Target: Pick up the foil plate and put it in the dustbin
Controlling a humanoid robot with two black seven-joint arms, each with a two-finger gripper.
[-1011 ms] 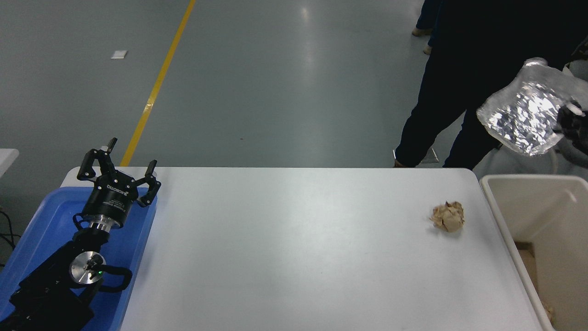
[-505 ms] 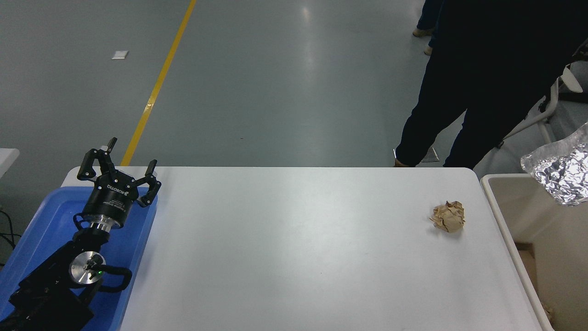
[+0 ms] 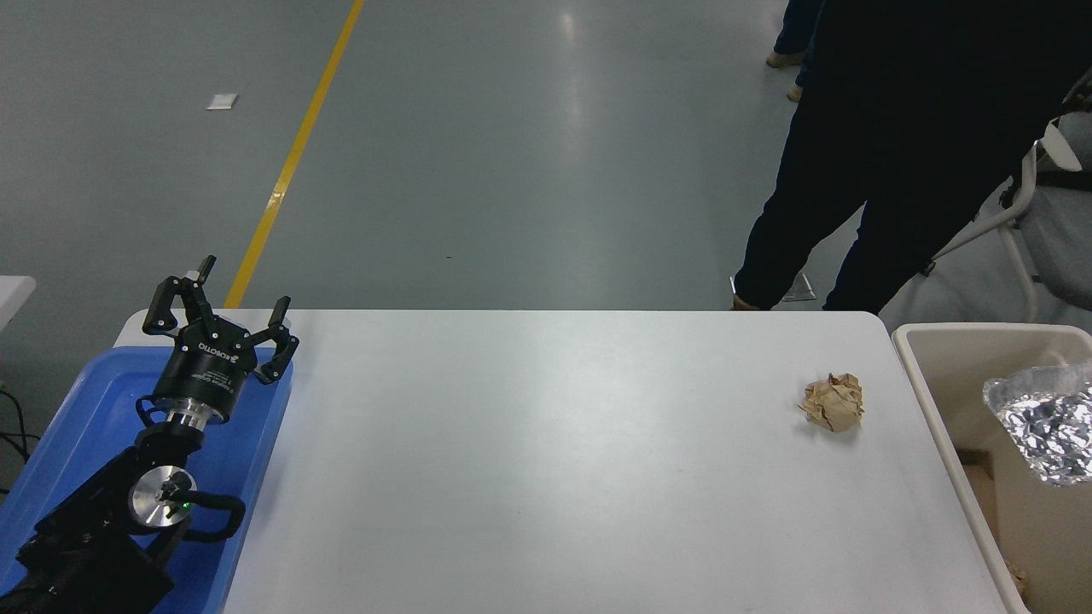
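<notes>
The crinkled silver foil plate shows at the right edge, inside the outline of the cream dustbin beside the table's right end, below its rim line. No gripper shows on it. My right arm and gripper are out of view. My left gripper is parked open and empty over the blue tray at the lower left.
A crumpled brown paper ball lies on the white table near its right end. A shallow blue tray sits under my left arm. A person in dark clothes stands at the far right, next to a chair.
The foil plate has gone from high above the bin, held by my right gripper, down into the bin. My right gripper has left the view. The left arm has not moved.
</notes>
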